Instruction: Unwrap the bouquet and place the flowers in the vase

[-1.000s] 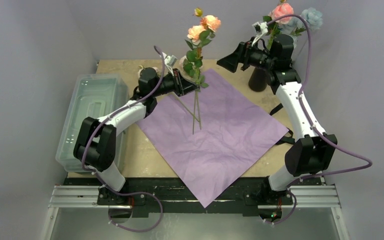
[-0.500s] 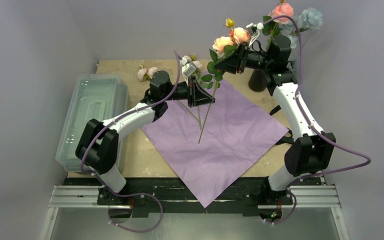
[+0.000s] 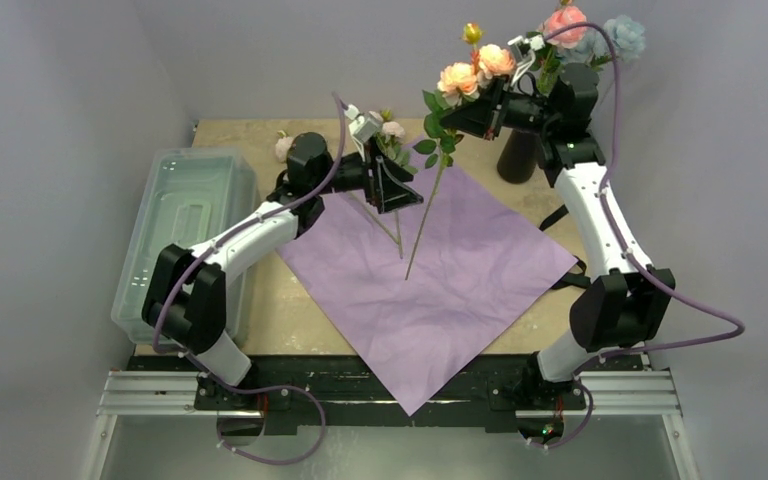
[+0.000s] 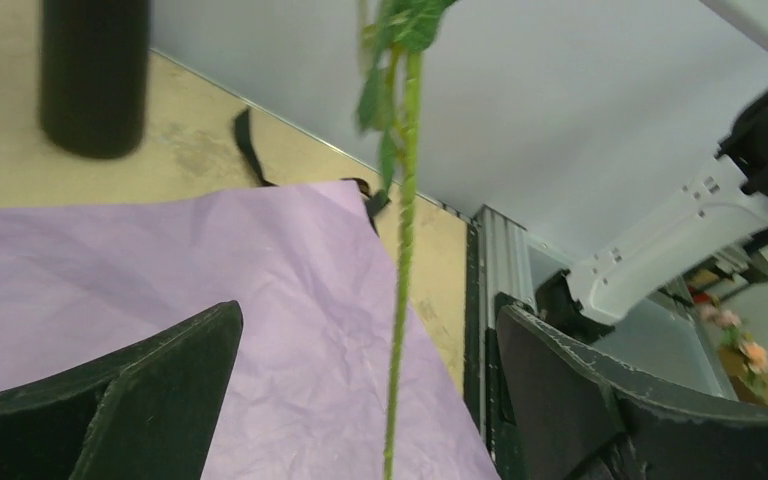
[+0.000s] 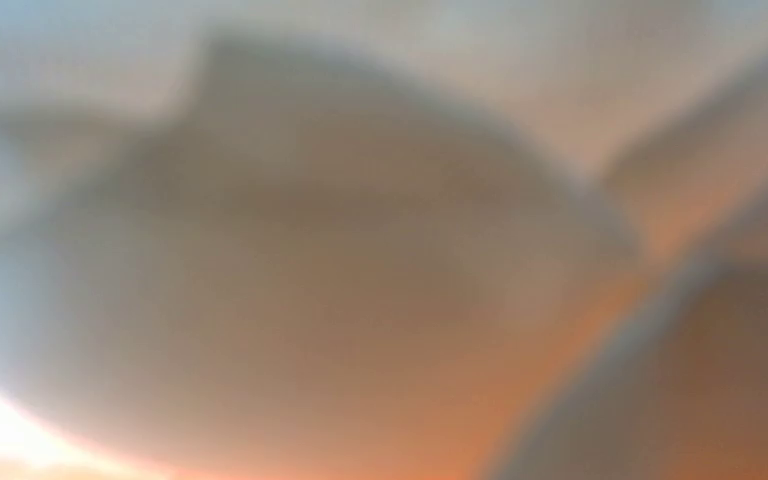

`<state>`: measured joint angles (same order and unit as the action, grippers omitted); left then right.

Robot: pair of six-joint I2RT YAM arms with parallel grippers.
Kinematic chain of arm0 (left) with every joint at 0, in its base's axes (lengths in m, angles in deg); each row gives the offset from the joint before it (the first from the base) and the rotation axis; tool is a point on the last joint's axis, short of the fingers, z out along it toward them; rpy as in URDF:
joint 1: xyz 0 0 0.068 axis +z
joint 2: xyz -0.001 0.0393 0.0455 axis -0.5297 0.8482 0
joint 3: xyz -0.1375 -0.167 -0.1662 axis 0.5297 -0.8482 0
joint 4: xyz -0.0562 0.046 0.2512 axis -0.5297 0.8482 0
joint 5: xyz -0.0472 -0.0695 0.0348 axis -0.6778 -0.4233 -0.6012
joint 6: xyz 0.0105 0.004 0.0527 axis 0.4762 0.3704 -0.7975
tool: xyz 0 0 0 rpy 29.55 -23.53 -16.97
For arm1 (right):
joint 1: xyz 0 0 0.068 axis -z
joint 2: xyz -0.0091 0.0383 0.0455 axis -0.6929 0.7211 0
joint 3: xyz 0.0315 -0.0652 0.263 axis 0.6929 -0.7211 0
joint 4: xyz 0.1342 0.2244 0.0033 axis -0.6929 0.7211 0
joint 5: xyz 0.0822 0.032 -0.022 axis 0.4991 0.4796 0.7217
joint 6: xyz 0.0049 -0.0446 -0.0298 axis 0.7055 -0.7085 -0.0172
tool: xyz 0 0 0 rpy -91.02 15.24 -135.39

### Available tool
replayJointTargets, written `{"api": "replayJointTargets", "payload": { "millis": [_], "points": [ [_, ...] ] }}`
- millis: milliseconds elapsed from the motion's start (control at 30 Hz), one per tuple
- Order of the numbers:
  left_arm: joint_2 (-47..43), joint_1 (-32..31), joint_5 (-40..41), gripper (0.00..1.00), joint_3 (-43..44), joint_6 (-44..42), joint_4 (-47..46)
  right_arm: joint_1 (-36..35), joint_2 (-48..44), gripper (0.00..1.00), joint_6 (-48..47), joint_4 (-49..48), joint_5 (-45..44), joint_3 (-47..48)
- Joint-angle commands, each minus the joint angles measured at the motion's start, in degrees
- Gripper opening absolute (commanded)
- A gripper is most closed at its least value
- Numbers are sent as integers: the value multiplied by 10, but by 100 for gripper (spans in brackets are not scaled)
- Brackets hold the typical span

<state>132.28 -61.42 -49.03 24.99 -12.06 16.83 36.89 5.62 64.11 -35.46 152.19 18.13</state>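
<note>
One of the flowers, a stem of peach roses (image 3: 475, 70), hangs upright over the flat lilac wrapping paper (image 3: 460, 270). My right gripper (image 3: 450, 120) is shut on it just under the blooms. The right wrist view is filled by a blurred peach mass. My left gripper (image 3: 405, 195) stands open lower down just left of the green stem (image 4: 400, 300). That stem passes just beyond its fingertips (image 4: 160, 400) without touching them. The black vase (image 3: 516, 155) at the back right holds pink and pale blue flowers (image 3: 590, 30). The bouquet as a wrapped bunch is not in view.
A clear lidded bin (image 3: 185, 225) sits along the table's left edge. Loose pink blooms (image 3: 285, 148) lie at the back, near the left arm. A black ribbon (image 4: 250, 150) lies on the table by the paper's right corner.
My left gripper has opened and let go of the peach rose stem. My right gripper has shut on it, and the stem has shifted up and to the right.
</note>
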Motion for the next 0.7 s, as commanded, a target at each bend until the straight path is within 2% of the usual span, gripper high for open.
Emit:
{"api": "replayJointTargets", "payload": {
  "millis": [0,167,300,500,667],
  "points": [
    [-32,50,88,100,28,-1,20,47,-19,0,-11,-15,-20,63],
    [-53,97,190,100,-18,27,-7,135,3,0,8,-34,-46,148],
    [-54,108,210,100,-5,4,39,175,15,0,-58,20,-100,232],
    [-64,108,223,100,-12,-16,51,193,2,0,-203,61,-272,292],
    [-68,108,229,100,-10,-29,68,194,22,0,-281,88,-406,348]
  ]
}}
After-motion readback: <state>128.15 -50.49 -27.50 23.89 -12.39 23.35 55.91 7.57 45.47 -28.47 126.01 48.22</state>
